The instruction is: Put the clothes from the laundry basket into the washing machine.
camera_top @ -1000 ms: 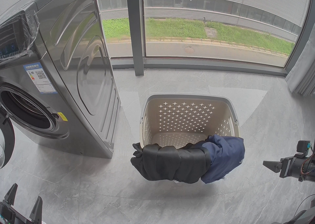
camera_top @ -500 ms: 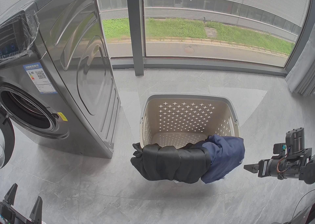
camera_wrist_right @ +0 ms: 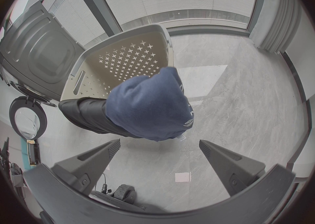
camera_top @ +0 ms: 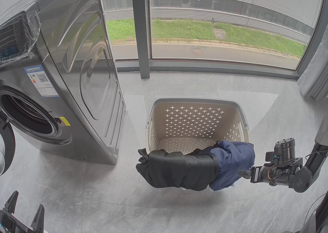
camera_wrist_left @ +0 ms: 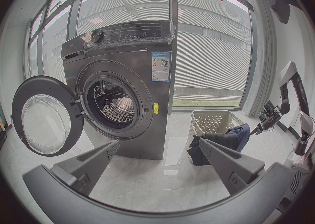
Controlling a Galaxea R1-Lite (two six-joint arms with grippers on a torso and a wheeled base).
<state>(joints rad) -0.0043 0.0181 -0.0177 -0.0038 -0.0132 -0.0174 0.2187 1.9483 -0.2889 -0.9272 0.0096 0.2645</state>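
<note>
**Two garments on the basket rim, none loaded yet**

Location. The laundry basket (camera_top: 194,100) stands on the grey floor (camera_top: 112,199) just beside the washing machine (camera_top: 85,73). Its perforated interior looks bare. Both clothes hang over its near rim. A black garment (camera_top: 177,172) is bunched along the rim and sags down the outside wall. A blue garment (camera_top: 235,162) is heaped over the rim's right corner and overlaps the black one's end.

Appearance. The black piece is smooth with a faint sheen and rolled into thick folds. The blue piece is matte knit, rounded on top, with a small pale mark and a tag at its lower hem.

Handling, as judged. Both are soft, light and limp, with no breakage risk. Either will sag and trail once lifted, and the overlap means pulling the blue one may drag the black one with it. The best hold appears to be the thick bunched crown of the blue heap, above the rim — a pinch on a loose hem would likely slip.

Grippers. The right gripper (camera_top: 244,174) sits just beside the blue garment's lower right edge, its fingers spread apart and holding nothing. I cannot tell whether it touches the cloth. The left gripper (camera_top: 26,203) is low and well apart from the basket, with its fingers likewise spread and empty.

Destination. The machine's door (camera_wrist_left: 46,116) is swung wide, leaving the drum (camera_wrist_left: 115,103) exposed.
</note>
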